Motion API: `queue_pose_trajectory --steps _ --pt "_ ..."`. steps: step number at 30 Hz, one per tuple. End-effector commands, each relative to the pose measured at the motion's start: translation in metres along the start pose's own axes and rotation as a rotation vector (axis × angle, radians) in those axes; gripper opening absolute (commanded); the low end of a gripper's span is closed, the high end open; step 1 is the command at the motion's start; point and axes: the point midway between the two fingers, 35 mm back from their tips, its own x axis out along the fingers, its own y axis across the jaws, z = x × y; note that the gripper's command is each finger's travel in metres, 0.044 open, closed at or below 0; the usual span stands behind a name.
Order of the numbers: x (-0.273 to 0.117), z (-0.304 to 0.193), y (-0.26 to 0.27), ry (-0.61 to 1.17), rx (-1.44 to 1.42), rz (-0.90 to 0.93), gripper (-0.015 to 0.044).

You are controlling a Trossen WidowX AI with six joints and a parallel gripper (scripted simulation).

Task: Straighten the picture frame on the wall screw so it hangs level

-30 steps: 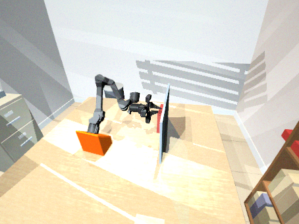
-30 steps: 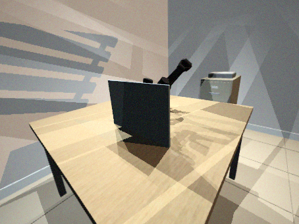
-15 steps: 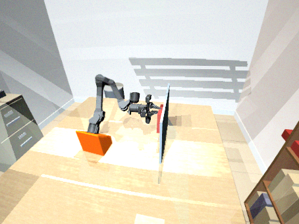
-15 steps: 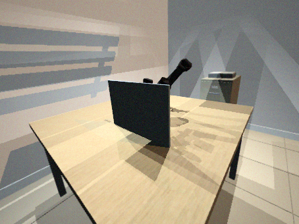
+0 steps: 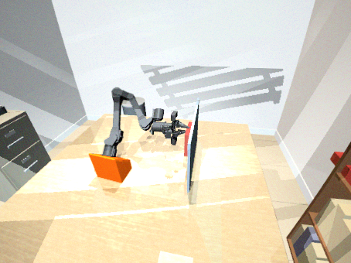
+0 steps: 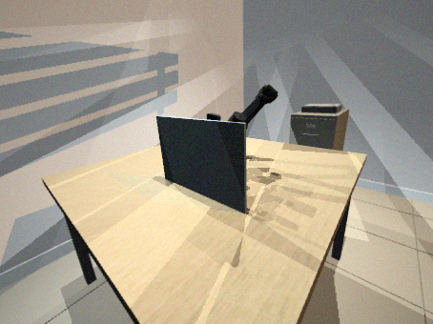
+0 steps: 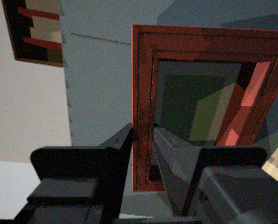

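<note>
The red-brown picture frame [image 5: 186, 148] [image 7: 143, 80] is on the near face of the upright panel [image 5: 192, 151] [image 6: 205, 160] [image 7: 97, 95]. In the wrist view its left side bar runs about straight up and down, and its top bar slopes slightly down to the right. My gripper [image 5: 186, 129] [image 7: 141, 126] is shut on the frame's left side bar, one finger outside it and one inside the opening. The screw and the notched strip are hidden behind the frame. The exterior camera sees only the panel's dark back, which hides the frame and the fingers.
The panel stands upright on the wooden table [image 5: 147, 229] [image 6: 157, 263]. An orange block [image 5: 110, 168] is at the arm's base. A drawer cabinet [image 5: 23, 144] [image 6: 312, 131] stands beyond the table, and a shelf [image 5: 309, 217] is at the right in the top view.
</note>
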Motion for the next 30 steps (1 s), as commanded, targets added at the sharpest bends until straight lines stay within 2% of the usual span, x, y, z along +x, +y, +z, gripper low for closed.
queue_pose_trajectory --steps 1,26,30 --pt "0.0 -0.0003 -0.0001 0.001 0.014 0.001 0.0" --pt "0.0 0.0002 -0.0001 0.002 0.161 0.001 0.0" --pt "0.0 0.0004 -0.0001 0.0 0.145 0.001 0.0105"
